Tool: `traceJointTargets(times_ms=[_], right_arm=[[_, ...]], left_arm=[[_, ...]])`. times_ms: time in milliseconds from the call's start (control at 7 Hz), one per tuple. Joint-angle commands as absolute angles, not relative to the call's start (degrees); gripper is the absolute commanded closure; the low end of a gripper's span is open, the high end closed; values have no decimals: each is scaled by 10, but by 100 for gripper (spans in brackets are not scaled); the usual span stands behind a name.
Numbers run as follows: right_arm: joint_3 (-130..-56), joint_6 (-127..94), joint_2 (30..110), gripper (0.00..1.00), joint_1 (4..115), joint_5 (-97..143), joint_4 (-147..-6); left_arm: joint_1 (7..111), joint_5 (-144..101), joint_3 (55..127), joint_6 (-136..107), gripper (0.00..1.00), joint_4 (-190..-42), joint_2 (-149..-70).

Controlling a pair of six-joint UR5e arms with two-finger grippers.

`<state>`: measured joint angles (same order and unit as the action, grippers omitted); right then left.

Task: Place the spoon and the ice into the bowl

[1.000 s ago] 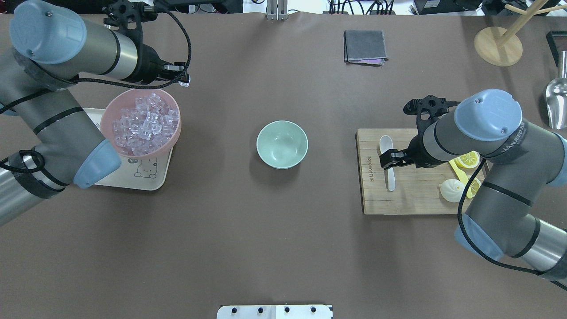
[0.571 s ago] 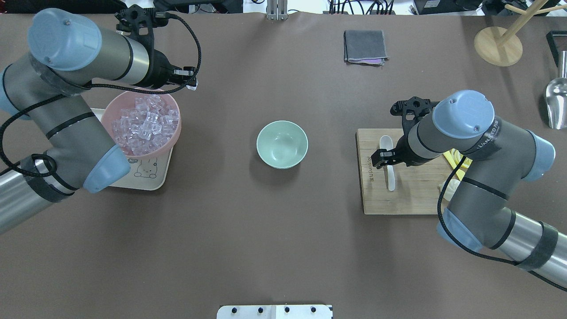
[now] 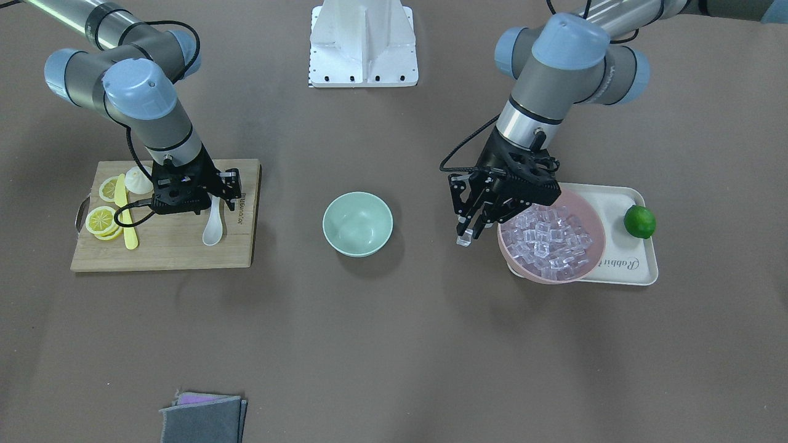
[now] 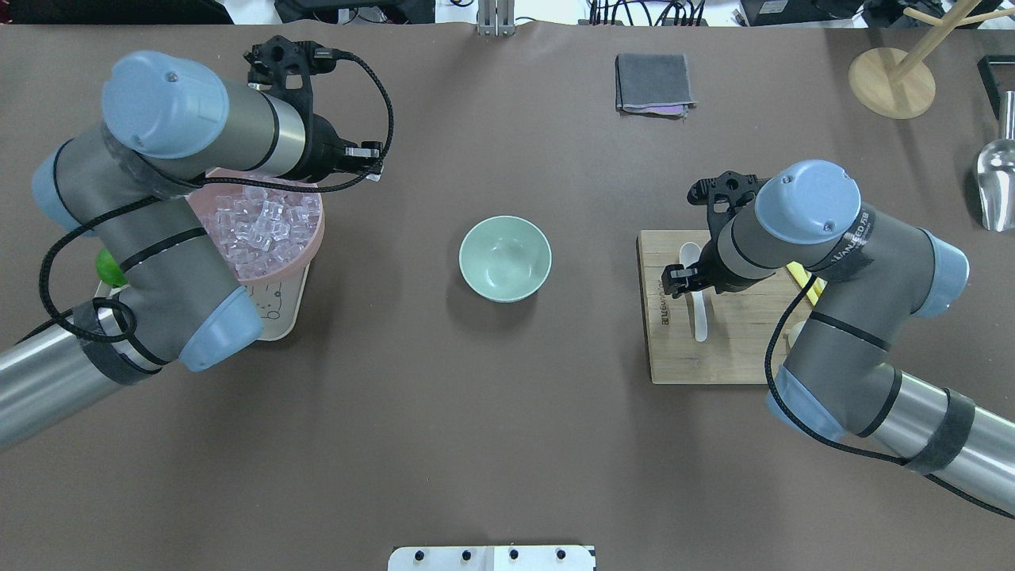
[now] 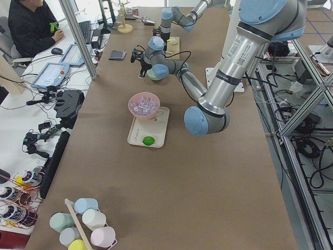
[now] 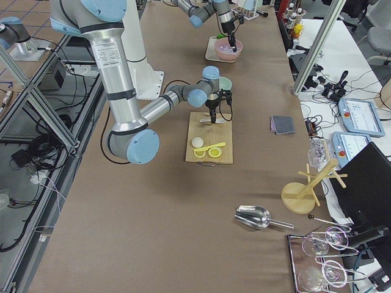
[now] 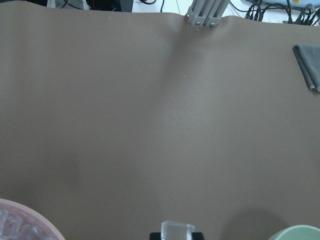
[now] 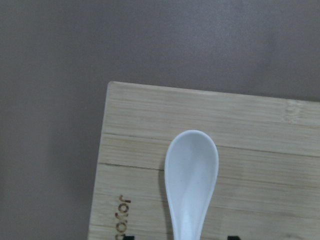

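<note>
The mint-green bowl [image 4: 505, 258] stands empty at the table's middle. My left gripper [image 4: 373, 155] is shut on one clear ice cube [image 7: 176, 231], held above the table between the pink bowl and the green bowl [image 3: 357, 223]. The rest of the ice [image 4: 262, 224] is heaped in the pink bowl [image 3: 514, 258]. The white spoon [image 4: 699, 311] lies on the wooden board [image 4: 729, 357], scoop toward the far side. My right gripper [image 4: 683, 278] is open low over the spoon [image 8: 191, 175], a finger on each side of its handle.
The pink bowl sits on a cream tray [image 3: 622, 271] with a lime [image 3: 639, 221]. Lemon slices [image 3: 101, 218], a yellow knife [image 3: 126, 215] and a white bun [image 3: 138, 179] share the board. A grey cloth [image 4: 653, 82], metal scoop [image 4: 995, 182] and wooden stand [image 4: 892, 79] lie at the far side.
My left gripper has carried the ice cube away from the pink bowl's far rim toward the green bowl. My right gripper has come down over the spoon, shifting slightly left across it.
</note>
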<state>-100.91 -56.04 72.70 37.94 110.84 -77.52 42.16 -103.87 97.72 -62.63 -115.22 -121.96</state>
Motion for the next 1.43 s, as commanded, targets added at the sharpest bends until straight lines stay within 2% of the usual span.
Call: traceJointTargets(times_ms=[0, 143, 286, 429, 571, 714, 1143, 1286], right_arm=[[-1009, -560, 730, 31, 374, 1109, -775], [-1010, -560, 733, 31, 373, 1109, -775], [-1009, -560, 734, 36, 370, 1108, -775], [-1009, -560, 735, 50, 369, 1108, -775], [-1009, -560, 735, 78, 369, 1109, -776], [-1011, -555, 734, 100, 371, 1115, -775], [-1024, -548, 735, 100, 375, 1119, -776], [-1051, -548, 734, 100, 392, 1135, -783]], left_arm=[[405, -1023, 975, -635, 100, -1152, -1228], [403, -1023, 975, -635, 100, -1152, -1228], [397, -1022, 975, -635, 100, -1152, -1230], [394, -1021, 975, -638, 100, -1152, -1231], [390, -1019, 975, -639, 100, -1152, -1231], [382, -1006, 975, -640, 100, -1152, -1232], [354, -978, 974, -642, 100, -1153, -1243], [345, -969, 963, -672, 100, -1155, -1257]])
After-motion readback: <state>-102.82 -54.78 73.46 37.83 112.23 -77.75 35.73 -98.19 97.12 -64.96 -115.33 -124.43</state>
